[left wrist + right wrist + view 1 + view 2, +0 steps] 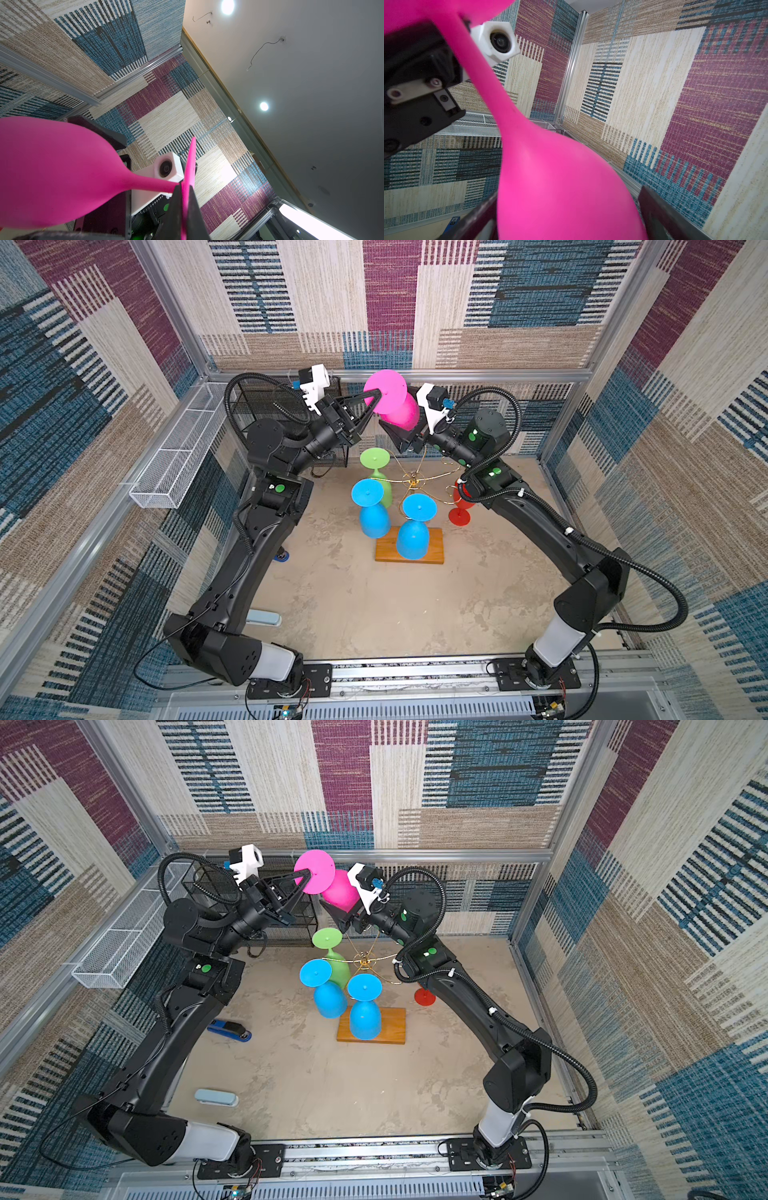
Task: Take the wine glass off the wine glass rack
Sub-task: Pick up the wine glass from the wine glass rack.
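Right now your left gripper (376,395) is clamping the flat foot of the pink wine glass (399,408), jaws closed on the disc near the stem. The left wrist view is showing both fingers (176,207) pinching that thin edge.

You are holding the glass in the air, tilted, with the foot toward the left arm and the bowl slanting down toward the right arm. It is hanging above the wine glass rack (412,477), apart from its gold wire arms.

Your right gripper (569,193) is standing wide open around the bowl, one finger on either side. One finger (654,209) is showing a clear gap to the bowl. Whether the other is brushing it, the blurred wrist view is not letting you tell.

On the rack, a green glass (375,459) and two blue glasses (415,531) are hanging bowl-down above the wooden base (434,549). A red glass (459,516) is sitting partly hidden behind the right arm.
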`<action>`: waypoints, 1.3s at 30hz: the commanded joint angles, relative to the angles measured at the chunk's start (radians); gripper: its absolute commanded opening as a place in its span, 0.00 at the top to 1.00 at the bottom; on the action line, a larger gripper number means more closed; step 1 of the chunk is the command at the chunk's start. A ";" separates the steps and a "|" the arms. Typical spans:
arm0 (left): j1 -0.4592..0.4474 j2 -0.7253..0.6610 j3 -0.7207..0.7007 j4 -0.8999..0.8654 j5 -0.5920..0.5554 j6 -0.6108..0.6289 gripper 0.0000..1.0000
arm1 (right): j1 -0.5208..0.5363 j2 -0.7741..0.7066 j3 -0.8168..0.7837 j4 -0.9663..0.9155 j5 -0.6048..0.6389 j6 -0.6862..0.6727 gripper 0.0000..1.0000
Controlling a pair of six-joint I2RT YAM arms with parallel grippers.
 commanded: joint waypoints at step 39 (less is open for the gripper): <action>0.014 0.056 -0.106 0.190 -0.190 1.273 0.55 | 0.004 -0.180 0.256 -0.867 0.250 0.126 0.33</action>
